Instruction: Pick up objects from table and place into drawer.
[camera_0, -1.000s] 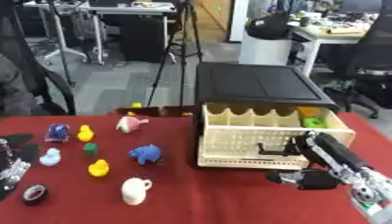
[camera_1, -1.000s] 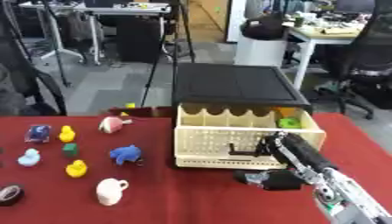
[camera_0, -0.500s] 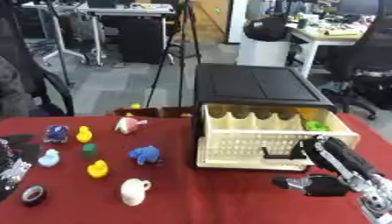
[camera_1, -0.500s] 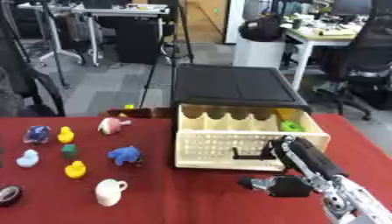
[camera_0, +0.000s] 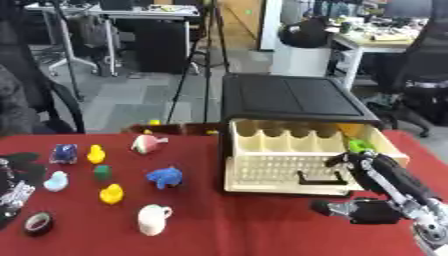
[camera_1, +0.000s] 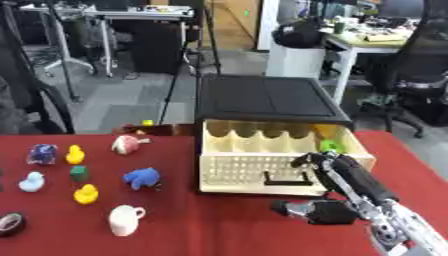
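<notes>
So my right hand (camera_0: 372, 210) is hanging low over the red table (camera_0: 236, 225), just in front of the open cream drawer (camera_0: 297, 160). The fingers look spread apart with the thumb poking out toward my left, and I don't see anything in them, so I'd call it open and empty. My forearm runs down toward the lower right edge of my view.

The drawer is pulled out from under the black cabinet (camera_0: 293, 97). There's a green thing (camera_0: 359, 145) sitting in the drawer's right end, near the back, and something yellowish (camera_0: 350, 131) in the back corner behind it.

Everything else is out on the cloth to my left, well apart from my right hand: white mug (camera_0: 153, 219) nearest me, blue elephant-ish toy (camera_0: 164, 177), yellow duck (camera_0: 111, 194), small green block (camera_0: 102, 172), light blue duck (camera_0: 56, 181), another yellow duck (camera_0: 96, 154), a dark blue toy (camera_0: 64, 153), a pink and white toy (camera_0: 147, 144) up near the back edge, and a dark roll of tape (camera_0: 38, 223) by the front-left corner.

My left hand (camera_0: 12, 195) shows only as a sliver at the left edge. Can't tell what its fingers are doing.
</notes>
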